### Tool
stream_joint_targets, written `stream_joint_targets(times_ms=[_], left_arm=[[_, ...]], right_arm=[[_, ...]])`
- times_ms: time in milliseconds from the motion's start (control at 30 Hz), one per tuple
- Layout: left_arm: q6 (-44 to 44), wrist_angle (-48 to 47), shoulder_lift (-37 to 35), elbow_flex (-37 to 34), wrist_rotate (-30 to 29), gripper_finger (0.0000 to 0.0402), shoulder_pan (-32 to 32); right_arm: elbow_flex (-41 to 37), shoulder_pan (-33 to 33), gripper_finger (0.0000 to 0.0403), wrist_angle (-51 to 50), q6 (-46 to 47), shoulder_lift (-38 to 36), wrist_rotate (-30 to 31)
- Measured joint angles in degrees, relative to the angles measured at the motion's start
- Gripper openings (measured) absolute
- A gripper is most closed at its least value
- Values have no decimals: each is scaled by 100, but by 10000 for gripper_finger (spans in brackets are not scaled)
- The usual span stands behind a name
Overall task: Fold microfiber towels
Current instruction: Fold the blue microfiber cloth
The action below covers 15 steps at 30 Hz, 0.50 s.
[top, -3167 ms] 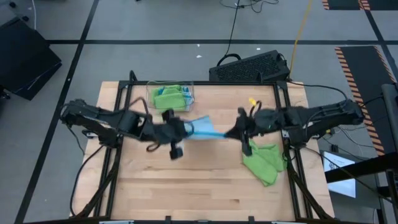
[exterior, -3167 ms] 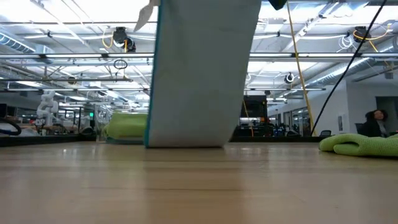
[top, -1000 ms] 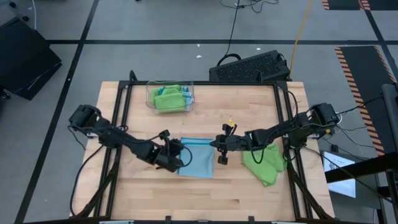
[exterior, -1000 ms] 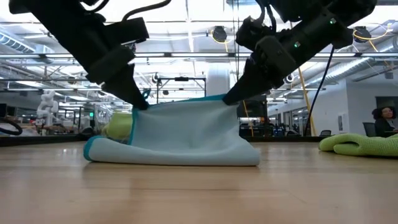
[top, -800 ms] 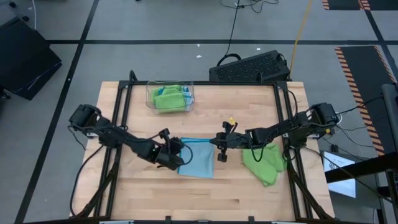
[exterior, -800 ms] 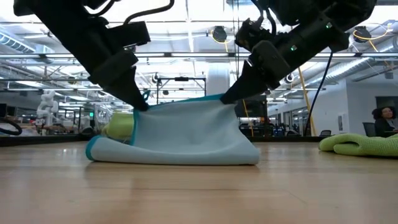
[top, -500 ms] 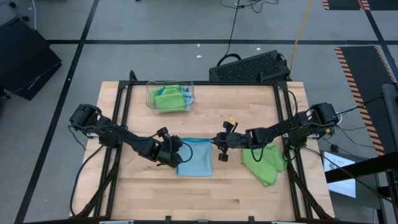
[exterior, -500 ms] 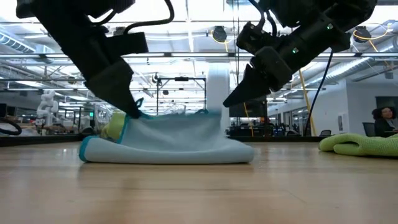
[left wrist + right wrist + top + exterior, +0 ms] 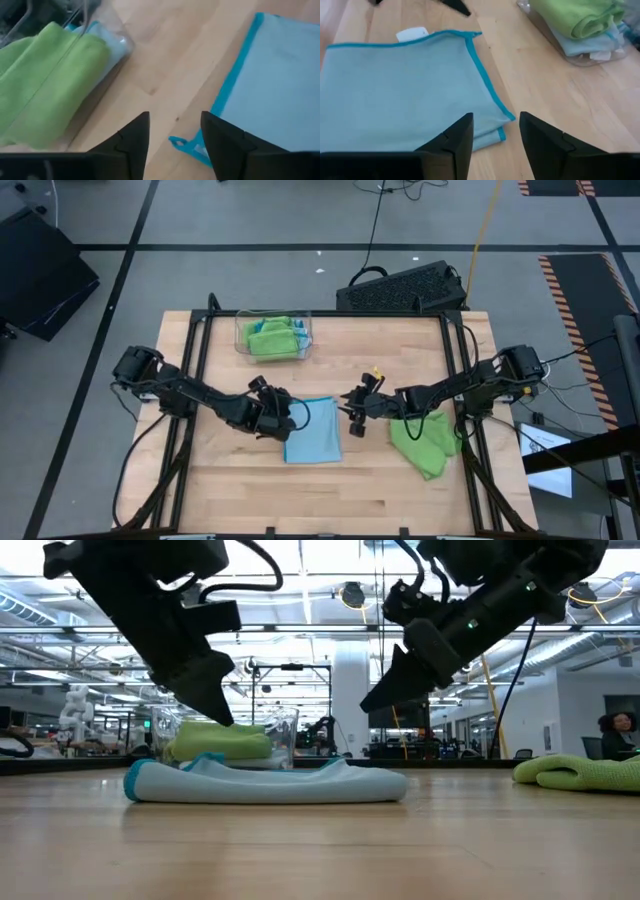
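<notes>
**Blue towel lies folded, both jaws released**

The wooden desk [image 9: 330, 490] carries a light blue microfiber towel [image 9: 312, 431], folded flat between the two arms. A crumpled lime green towel [image 9: 425, 440] lies beyond the right jaws. A clear plastic tray [image 9: 240, 330] with folded towels [image 9: 272, 338] sits beyond the left jaws. The left jaws [image 9: 277, 416] hang parted just above one towel corner, holding nothing. The right jaws [image 9: 350, 408] hang parted above the opposite corner, also empty.
</notes>
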Motion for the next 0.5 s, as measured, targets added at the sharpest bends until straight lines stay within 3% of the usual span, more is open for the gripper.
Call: stream_joint_targets(times_ms=[167, 500], left_arm=[[-158, 317, 0, 2, 62, 176, -72], [-75, 1427, -2, 9, 380, 130, -792]], right_arm=[[-162, 57, 151, 239, 17, 0, -217], [-895, 90, 112, 2233, 270, 0, -619]])
